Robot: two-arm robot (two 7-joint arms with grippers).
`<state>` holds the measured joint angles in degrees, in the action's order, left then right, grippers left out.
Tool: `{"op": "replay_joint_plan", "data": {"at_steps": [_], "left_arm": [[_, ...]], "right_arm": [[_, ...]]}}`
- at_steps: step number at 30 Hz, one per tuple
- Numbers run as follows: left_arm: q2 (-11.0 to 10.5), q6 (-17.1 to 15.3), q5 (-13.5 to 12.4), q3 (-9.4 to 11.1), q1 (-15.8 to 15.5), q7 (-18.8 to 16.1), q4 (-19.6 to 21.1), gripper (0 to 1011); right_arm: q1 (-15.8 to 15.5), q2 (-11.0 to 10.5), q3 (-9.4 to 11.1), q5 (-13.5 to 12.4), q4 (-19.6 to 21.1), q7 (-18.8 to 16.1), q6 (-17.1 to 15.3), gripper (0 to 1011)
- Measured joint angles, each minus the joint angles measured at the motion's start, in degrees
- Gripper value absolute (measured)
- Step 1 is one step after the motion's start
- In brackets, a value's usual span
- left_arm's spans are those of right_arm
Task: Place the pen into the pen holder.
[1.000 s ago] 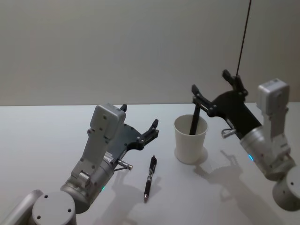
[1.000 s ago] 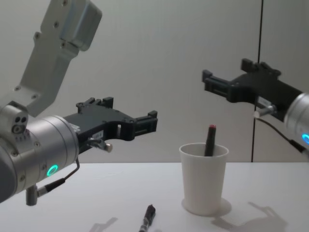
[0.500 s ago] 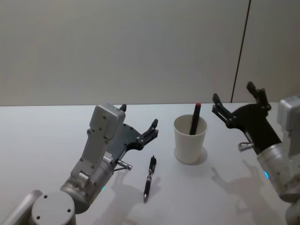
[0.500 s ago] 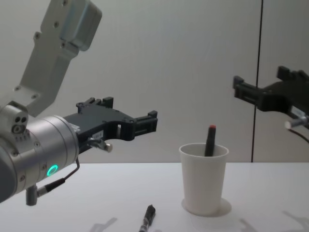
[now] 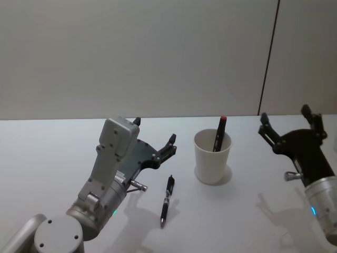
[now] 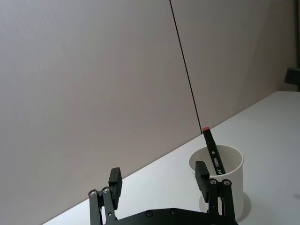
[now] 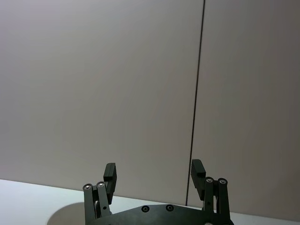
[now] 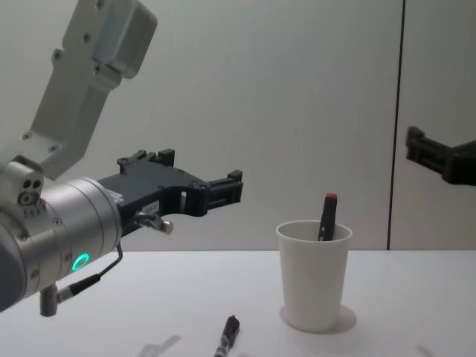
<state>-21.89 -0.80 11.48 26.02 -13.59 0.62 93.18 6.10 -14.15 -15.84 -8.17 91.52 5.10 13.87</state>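
Observation:
The pen holder point(image 5: 212, 158) point(image 8: 314, 275) point(image 6: 236, 183) is a white paper cup standing upright on the table. A black pen with a red cap point(image 5: 219, 134) point(image 8: 327, 216) point(image 6: 213, 152) leans inside it, its top sticking out above the rim. A second black pen point(image 5: 167, 200) point(image 8: 225, 338) lies flat on the table, left of the cup and nearer to me. My left gripper point(image 5: 155, 132) point(image 8: 197, 172) point(image 6: 158, 177) hovers open and empty above that pen. My right gripper point(image 5: 284, 117) point(image 7: 153, 172) point(image 8: 446, 156) hangs open and empty in the air, right of the cup.
The white table point(image 5: 47, 153) ends at a plain grey wall. A dark vertical seam point(image 5: 268, 58) runs down the wall behind the cup.
My right gripper has drawn back to the right, away from above the cup, and the red-capped pen stays in the cup. The left arm and the pen on the table have not moved.

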Motion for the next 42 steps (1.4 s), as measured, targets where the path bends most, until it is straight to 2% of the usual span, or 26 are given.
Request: {"op": "replay_joint_plan", "data": {"at_steps": [12,26,34,42], "left_arm": [[0.0,0.0,0.0,0.0,0.0,0.0,0.0,1000],[0.02,-0.27,-0.1,-0.02,0.0,0.12,0.0,1000],[0.08,-3.23,-0.13,-0.13,-0.02,0.92,0.26,1000],[0.38,-8.83,0.31,-0.19,-0.06,1.13,1.07,1000]], "right_arm": [[-2.91,-0.81,1.05,-1.93,1.99,4.06,-0.38,1002],[-4.19,-1.13,1.54,-2.86,2.8,5.78,-0.55,1002],[-4.5,-1.19,1.67,-3.06,2.99,6.2,-0.59,1002],[-4.65,-1.23,1.71,-3.14,3.08,6.41,-0.63,1002]]}}
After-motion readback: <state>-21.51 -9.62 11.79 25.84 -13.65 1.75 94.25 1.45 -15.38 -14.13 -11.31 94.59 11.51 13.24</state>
